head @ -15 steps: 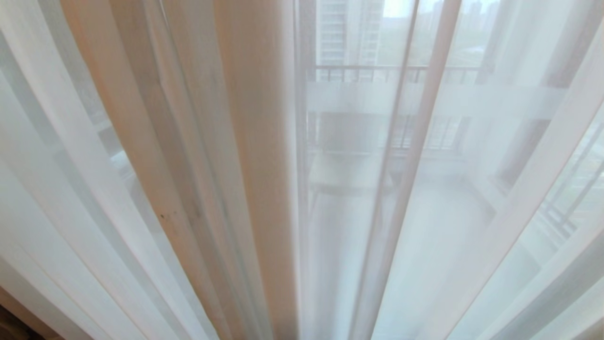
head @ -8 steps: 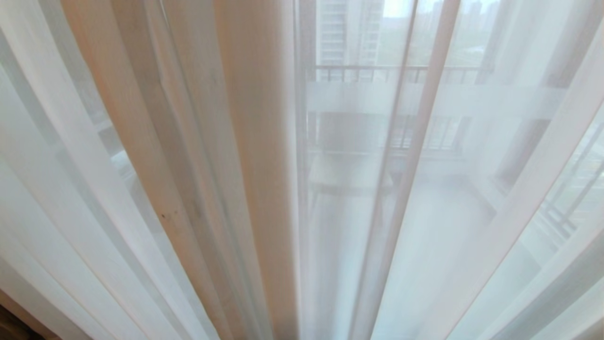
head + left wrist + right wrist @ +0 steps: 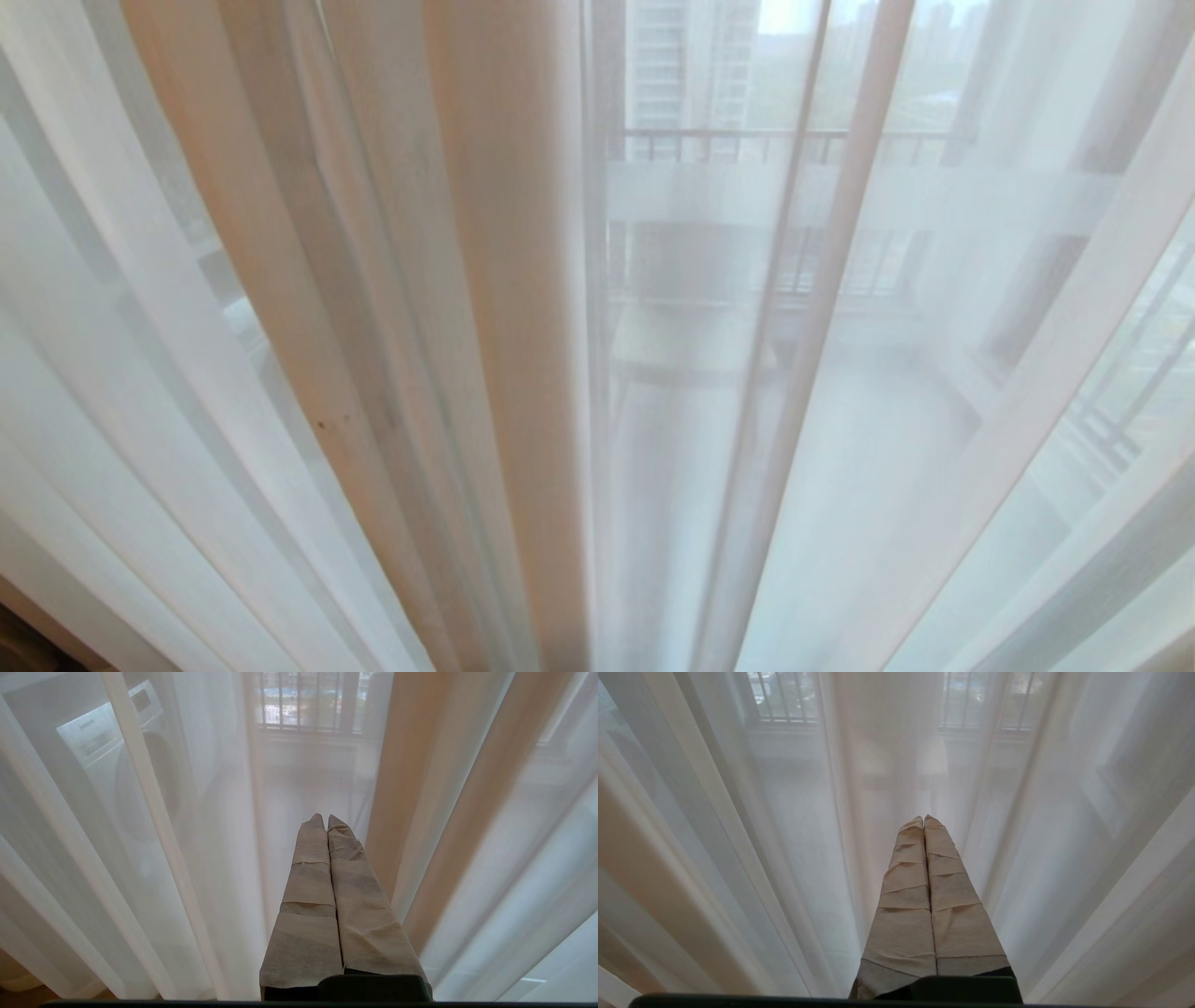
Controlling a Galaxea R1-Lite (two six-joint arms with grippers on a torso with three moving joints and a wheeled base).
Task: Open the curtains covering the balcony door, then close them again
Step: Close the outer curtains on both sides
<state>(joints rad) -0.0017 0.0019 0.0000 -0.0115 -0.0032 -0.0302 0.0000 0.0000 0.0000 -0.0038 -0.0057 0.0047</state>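
Observation:
The curtains fill the head view, drawn shut. A beige-tan fold (image 3: 504, 327) hangs at centre-left, with sheer white panels (image 3: 887, 467) on both sides. Through the sheer I dimly see the balcony door's glass with its frosted white band (image 3: 840, 196). Neither arm shows in the head view. My left gripper (image 3: 325, 817), wrapped in tan tape, is shut and empty. It points at the sheer, just beside a beige fold (image 3: 420, 788). My right gripper (image 3: 923, 818), taped the same way, is shut and empty too, facing sheer fabric (image 3: 784, 858). I cannot tell whether either tip touches the cloth.
Behind the sheer stand a washing machine (image 3: 117, 765), a balcony railing (image 3: 747, 140) and a chair. A strip of wooden floor (image 3: 28, 649) shows at the lower left corner under the curtain hem.
The sheer folds at the left edge have drifted slightly. Nothing else differs.

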